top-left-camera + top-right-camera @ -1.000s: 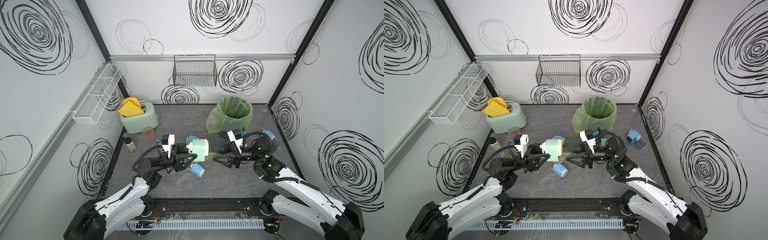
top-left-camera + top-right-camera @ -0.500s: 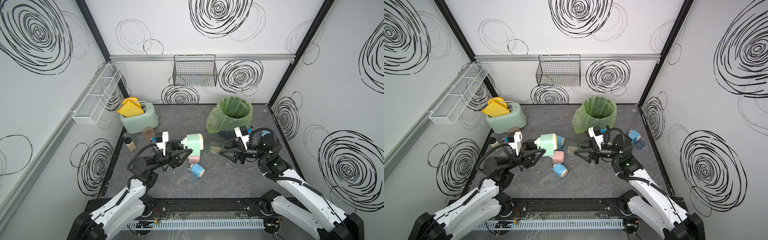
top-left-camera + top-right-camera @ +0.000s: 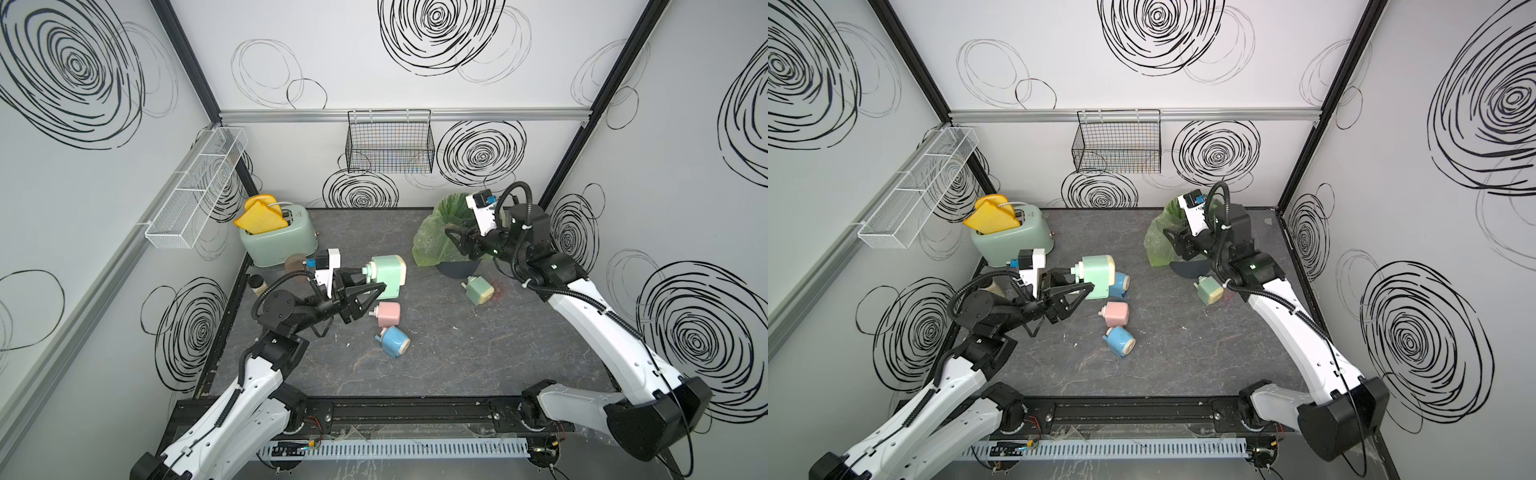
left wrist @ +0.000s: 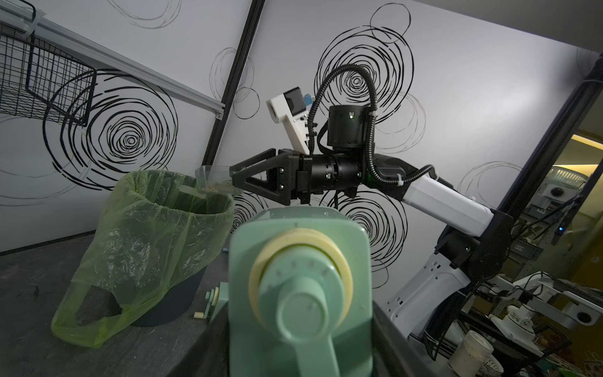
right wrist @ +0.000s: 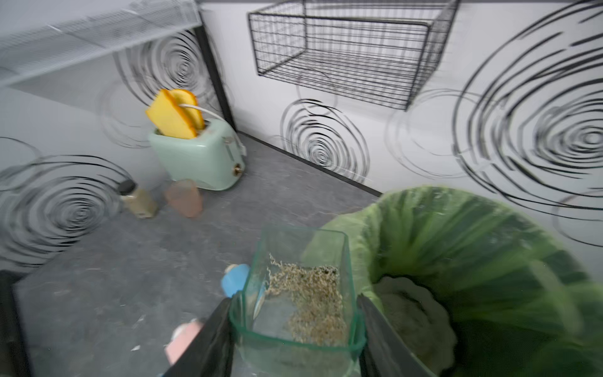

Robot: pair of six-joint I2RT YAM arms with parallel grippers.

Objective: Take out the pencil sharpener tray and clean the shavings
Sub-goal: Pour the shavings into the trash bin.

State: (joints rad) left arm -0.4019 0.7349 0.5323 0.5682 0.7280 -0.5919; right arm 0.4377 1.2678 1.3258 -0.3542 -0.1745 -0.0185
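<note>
Between the 2 fingers of the right tool (image 5: 293, 298) sits the tray (image 5: 277, 241), a clear open box clamped by its side walls at the end nearest the wrist, so the tool is holding the tray at about half width. On the tray's floor lie the shavings (image 5: 310, 293), a loose tan heap just ahead of the fingertips and nearer 1 wall. Seen from the left wrist, the right tool (image 4: 238, 179) reaches out level with the tray (image 4: 212, 173) raised just above the rim of the bin (image 4: 156, 222). The shavings (image 4: 217, 188) show through the tray's clear wall. The bin is lined with a green bag, and the tray's free end hangs at the edge of its opening. In both top views the right tool (image 3: 451, 235) is over the bin (image 3: 432, 245) at the back of the surface (image 3: 457, 353).

Well apart from it, the left tool (image 3: 372, 279) grips the sharpener (image 3: 388, 276), a mint body with a cream dial, lifted off the surface. Below and beside it lie 2 smaller ones, pink (image 3: 388, 313) and blue (image 3: 395, 340), with a green one (image 3: 478, 291) just in front of the bin.
</note>
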